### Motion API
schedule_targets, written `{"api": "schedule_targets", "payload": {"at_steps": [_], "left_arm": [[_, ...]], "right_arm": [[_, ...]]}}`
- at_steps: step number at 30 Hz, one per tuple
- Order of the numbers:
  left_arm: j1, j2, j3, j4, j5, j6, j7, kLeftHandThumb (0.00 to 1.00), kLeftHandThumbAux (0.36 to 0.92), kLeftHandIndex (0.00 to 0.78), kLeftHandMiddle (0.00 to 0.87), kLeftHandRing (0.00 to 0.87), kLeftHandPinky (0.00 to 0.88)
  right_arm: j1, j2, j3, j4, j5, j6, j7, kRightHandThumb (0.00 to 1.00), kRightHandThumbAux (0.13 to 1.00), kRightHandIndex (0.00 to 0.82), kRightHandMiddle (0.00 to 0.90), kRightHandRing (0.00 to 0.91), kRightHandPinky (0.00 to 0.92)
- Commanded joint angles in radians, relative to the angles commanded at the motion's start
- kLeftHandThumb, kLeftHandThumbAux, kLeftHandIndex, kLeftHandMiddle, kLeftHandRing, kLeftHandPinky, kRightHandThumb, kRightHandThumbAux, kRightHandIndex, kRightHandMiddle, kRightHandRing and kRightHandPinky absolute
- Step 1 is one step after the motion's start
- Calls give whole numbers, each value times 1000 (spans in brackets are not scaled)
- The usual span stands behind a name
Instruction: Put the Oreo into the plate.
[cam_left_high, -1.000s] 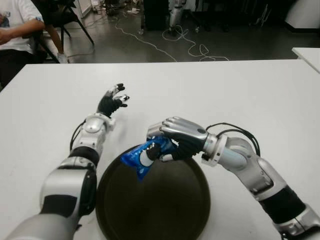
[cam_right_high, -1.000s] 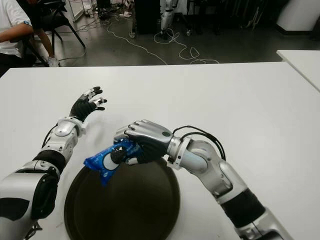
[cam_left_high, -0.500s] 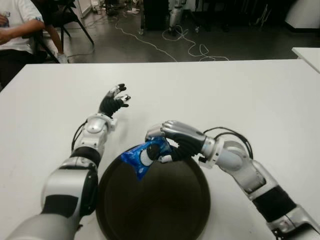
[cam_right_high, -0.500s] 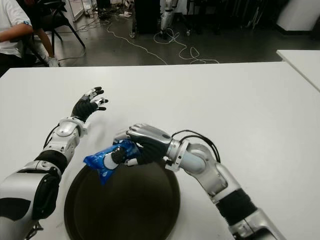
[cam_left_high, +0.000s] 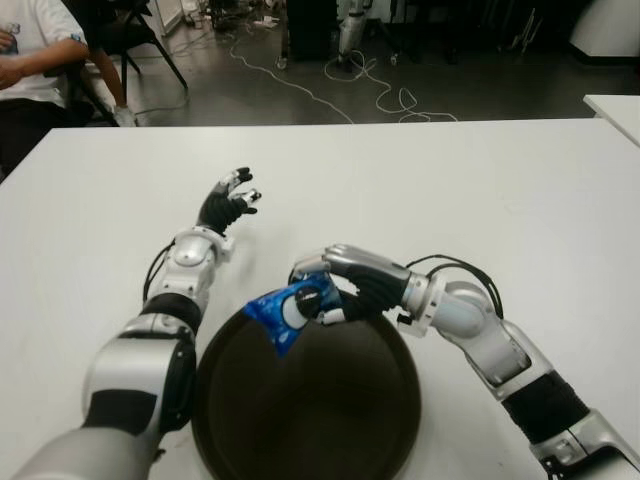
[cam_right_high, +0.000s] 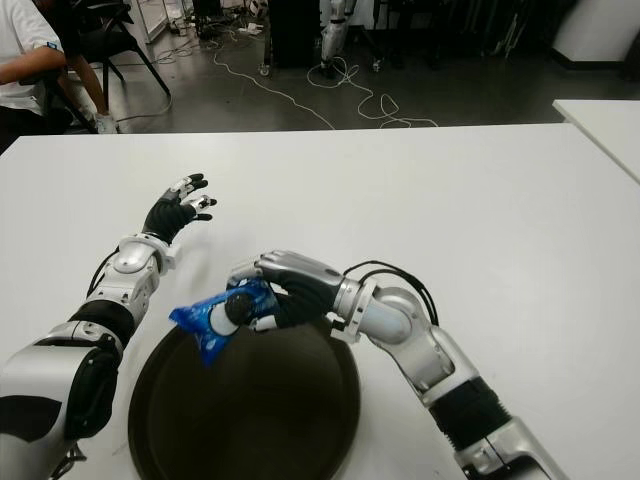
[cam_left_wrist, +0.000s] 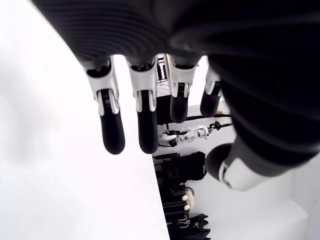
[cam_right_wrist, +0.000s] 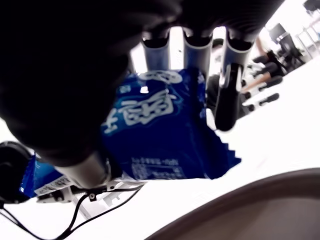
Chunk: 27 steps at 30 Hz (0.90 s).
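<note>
The blue packet (cam_right_wrist: 165, 135) bears white print, some of it readable.

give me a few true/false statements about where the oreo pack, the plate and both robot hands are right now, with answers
1. The right robot hand grips the blue Oreo packet. True.
2. The packet lies flat in the middle of the round dark plate. False: it is held over the plate's far rim.
3. The left robot hand holds a second packet. False: its fingers are spread and hold nothing.
4. The left robot hand shows beyond the plate over the white table. True.
</note>
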Motion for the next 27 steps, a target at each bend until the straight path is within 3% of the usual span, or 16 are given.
{"api": "schedule_targets", "payload": {"at_steps": [14,27], "left_arm": [[1,-1,3,-1,-5,-5,-12,219,653,32,110,233,316],[2,-5,2,-1,-4,-7,-11,214,650,34,116,220,308]], "right_arm": [[16,10,-15,-24,-2,16,-4,688,736,413,233,168,118],[10,-15,-9,-41,-27,27,23,678,744,397,166,125,102]]}}
